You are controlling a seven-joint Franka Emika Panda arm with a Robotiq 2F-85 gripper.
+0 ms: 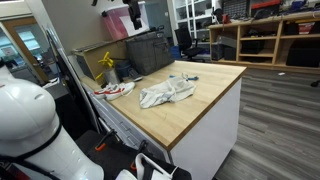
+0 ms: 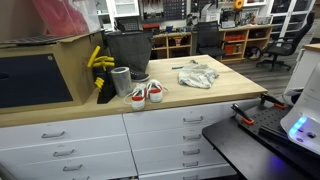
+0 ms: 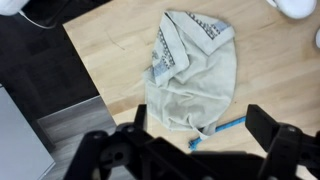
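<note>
Plainly, the containers stood at one end of the wooden surface (image 2: 220, 88). There was a dark bin (image 2: 128, 50) whose inside could not be seen in either exterior view. Just in front of it stood a grey cup (image 2: 121, 80), its contents likewise out of sight. A pair of white and red sneakers (image 2: 145, 93) lay beside the cup, and a yellow object (image 2: 97, 60), too small to name, sat next to the bin.

The crumpled pale towel (image 3: 190, 70) lay on the surface well apart from the sneakers in both exterior views. In the wrist view a blue pen (image 3: 228, 126) poked out from under the towel's lower edge, little of it covered by cloth. A white shape (image 3: 296, 7) was cut off at that view's top corner.

The gripper (image 3: 201, 120) hung above the towel, pointing down at it, released and holding nothing. Its two fingers (image 3: 268, 135) stood wide on either side of the towel's near edge. The arm's white lower part was plain to see in the first exterior view.
</note>
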